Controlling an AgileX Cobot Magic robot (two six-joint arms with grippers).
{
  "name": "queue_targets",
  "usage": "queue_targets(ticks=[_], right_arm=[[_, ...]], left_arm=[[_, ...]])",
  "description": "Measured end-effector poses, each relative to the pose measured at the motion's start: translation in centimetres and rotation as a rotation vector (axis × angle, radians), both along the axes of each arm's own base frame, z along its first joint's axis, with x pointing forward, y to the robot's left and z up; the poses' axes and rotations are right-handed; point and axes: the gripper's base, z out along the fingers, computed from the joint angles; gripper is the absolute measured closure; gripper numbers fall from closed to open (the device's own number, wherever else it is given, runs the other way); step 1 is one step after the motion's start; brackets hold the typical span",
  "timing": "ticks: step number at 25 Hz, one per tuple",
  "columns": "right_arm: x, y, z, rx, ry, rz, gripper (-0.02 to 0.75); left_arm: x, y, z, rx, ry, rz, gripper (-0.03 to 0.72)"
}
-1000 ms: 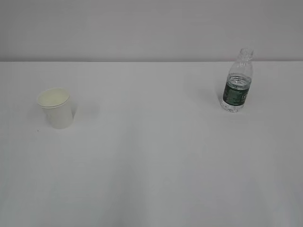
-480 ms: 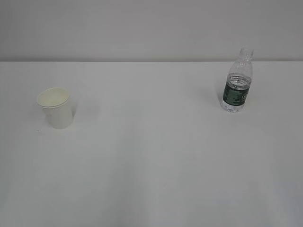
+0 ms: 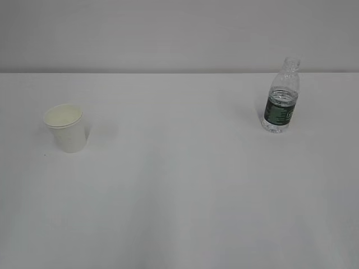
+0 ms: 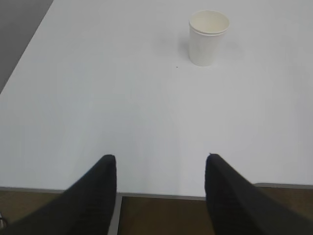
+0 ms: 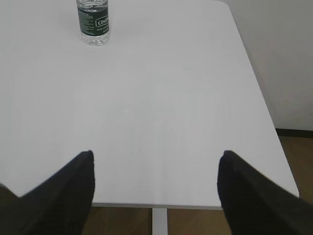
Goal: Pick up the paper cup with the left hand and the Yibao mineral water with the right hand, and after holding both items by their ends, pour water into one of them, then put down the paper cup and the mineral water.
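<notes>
Two black grippers hang over the near edge of a white table (image 3: pixel 179 190), each with its fingers spread and nothing between them. In the left wrist view, the left hand (image 4: pixel 160 161) holds its two fingers (image 4: pixel 100 191) parted above the table's front rim, brown floor showing beneath; the right hand (image 5: pixel 155 159) stands wider apart still, its fingers (image 5: pixel 66 191) framing a stretch of the tabletop's front edge. Neither arm appears in the exterior view. Farther back on the left, the paper cup (image 3: pixel 66 128) stands upright on the bare surface, its cream inside visible past the rolled rim, well clear of the left gripper and slightly to its right in the wrist view (image 4: pixel 209 37). Farther still, toward the back right, the Yibao mineral water (image 3: pixel 281 96) stands upright and uncapped, its dark green label band round the middle, water showing in the clear body; the right wrist view (image 5: pixel 93 22) catches only its lower part at the top left. Cup and bottle sit well apart
</notes>
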Motion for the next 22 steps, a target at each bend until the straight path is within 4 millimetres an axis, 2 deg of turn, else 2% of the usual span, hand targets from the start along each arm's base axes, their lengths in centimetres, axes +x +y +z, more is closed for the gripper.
queue_targets(ticks=[16, 22], right_arm=[[0.0, 0.0, 0.8, -0.003, -0.062, 0.005, 0.148], [0.0, 0.0, 0.8, -0.003, -0.066, 0.006, 0.148]], left_arm=[[0.0, 0.0, 0.1, -0.002, -0.01, -0.002, 0.284], [0.3, -0.1, 1.6, -0.004, -0.158, -0.003, 0.284]])
